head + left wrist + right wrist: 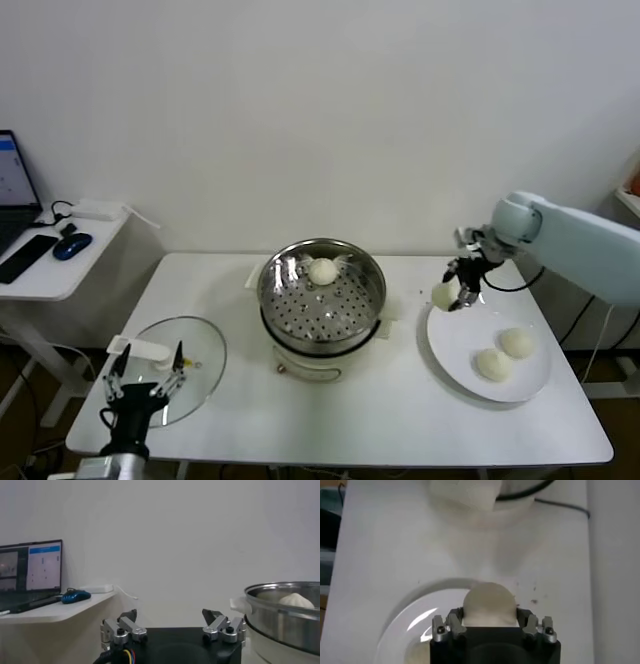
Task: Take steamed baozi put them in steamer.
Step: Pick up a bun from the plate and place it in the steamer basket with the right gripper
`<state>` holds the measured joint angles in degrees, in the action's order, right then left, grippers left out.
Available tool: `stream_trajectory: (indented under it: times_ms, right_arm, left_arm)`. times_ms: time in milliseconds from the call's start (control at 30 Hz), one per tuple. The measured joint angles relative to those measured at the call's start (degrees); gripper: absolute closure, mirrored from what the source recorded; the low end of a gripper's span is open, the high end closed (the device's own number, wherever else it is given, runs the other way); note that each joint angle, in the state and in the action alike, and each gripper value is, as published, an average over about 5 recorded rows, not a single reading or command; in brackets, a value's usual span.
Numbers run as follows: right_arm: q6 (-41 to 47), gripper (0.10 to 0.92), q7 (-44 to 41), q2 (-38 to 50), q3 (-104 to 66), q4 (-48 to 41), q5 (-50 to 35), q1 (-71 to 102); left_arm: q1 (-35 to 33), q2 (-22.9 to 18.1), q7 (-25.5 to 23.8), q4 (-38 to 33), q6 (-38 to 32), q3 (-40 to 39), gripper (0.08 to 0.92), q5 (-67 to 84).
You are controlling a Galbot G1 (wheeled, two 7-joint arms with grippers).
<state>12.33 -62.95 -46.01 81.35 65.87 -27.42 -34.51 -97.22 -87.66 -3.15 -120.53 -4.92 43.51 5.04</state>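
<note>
**Right hand lifts a bun; the steamer lies to its left**

The right hand (457, 293) is closed on one baozi (445, 294), holding it above the far-left rim of the white plate (463, 352), clear of the surface. Two more buns (505, 353) sit on the plate, touching or nearly so. A fourth bun (322, 270) already rests at the back of the steamer (322, 294), on its perforated floor.

The relation that matters for the coming move: the steamer stands to the left of the held bun, across a bare strip of table (420, 400), and its rim sits higher than the plate. My judgement is that the bun must travel leftward and clear that rim before going down, ideally onto open floor in front of the bun already inside. The bun is round, so it has no long axis to align. The right arm is plainly the nearer one to both plate and steamer.

The left hand (148, 383) hangs open and idle over the glass lid (200, 360) at the table's front left corner.

The right wrist view shows what the head view cannot: the bun (489, 605) seated squarely between the fingers (451, 622), with the plate (410, 625) below. The left wrist view alone shows the steamer wall (285, 615) side-on, with the bun inside (297, 599) just topping the rim.
</note>
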Motion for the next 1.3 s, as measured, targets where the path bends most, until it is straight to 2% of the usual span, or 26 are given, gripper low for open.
stream_trajectory:
  times_ms: [300, 567, 967, 1300]
  right_arm:
    - [2.1, 0.338, 1.3, -6.6, 8.2, 3.7, -11.9, -11.4]
    - [4.0, 0.338, 2.9, -15.6, 9.4, 3.0, -17.5, -13.1]
    - [5.1, 0.338, 3.4, -29.4, 7.3, -5.0, -19.3, -7.5]
    - [5.2, 0.338, 3.3, -36.3, 5.5, -11.6, -17.6, -1.4]
  left_arm:
    - [-0.5, 0.8, 0.1, -0.1, -0.8, -1.2, 0.177, -0.8]
    - [-1.1, 0.7, 0.1, -0.6, -0.9, -2.5, 0.177, -1.3]
    - [-2.0, 0.3, 0.1, -0.9, -1.1, -2.7, 0.177, -1.5]
    - [-1.7, 0.5, 0.0, -0.5, -1.1, -2.5, 0.177, -1.5]
